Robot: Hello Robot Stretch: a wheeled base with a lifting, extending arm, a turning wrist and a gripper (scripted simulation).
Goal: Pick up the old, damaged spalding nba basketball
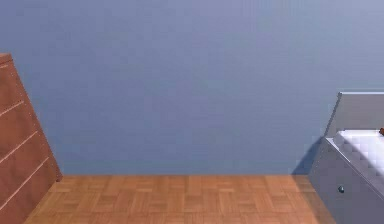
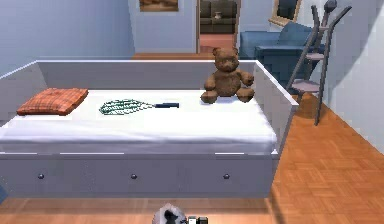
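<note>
We judge this step to be a search, not a reach: we cannot tell from here where the basketball lies. Ahead, a dresser [image 1: 22,150] stands at the forward view's left, then bare wall [image 1: 190,80] and floor [image 1: 180,200], then a bed [image 1: 345,180] corner at the right edge.

On the arm side, the bed carries a cushion [image 2: 53,101], a racket [image 2: 125,107] and a bear [image 2: 228,76], none of them a ball. At the bottom edge, between racket and bear, the gripper [image 2: 172,215] peeks in. We cannot make out its far end, so we cannot tell whether it holds anything or how its fingers stand. Beyond the bear a doorway [image 2: 218,22] shows, with an armchair [image 2: 268,48] and a stand [image 2: 318,55] to its right.

To search well, we turn the base slowly and keep the arm drawn in, clear of the bed frame. We check the floor around the armchair and through the doorway before driving anywhere.
</note>
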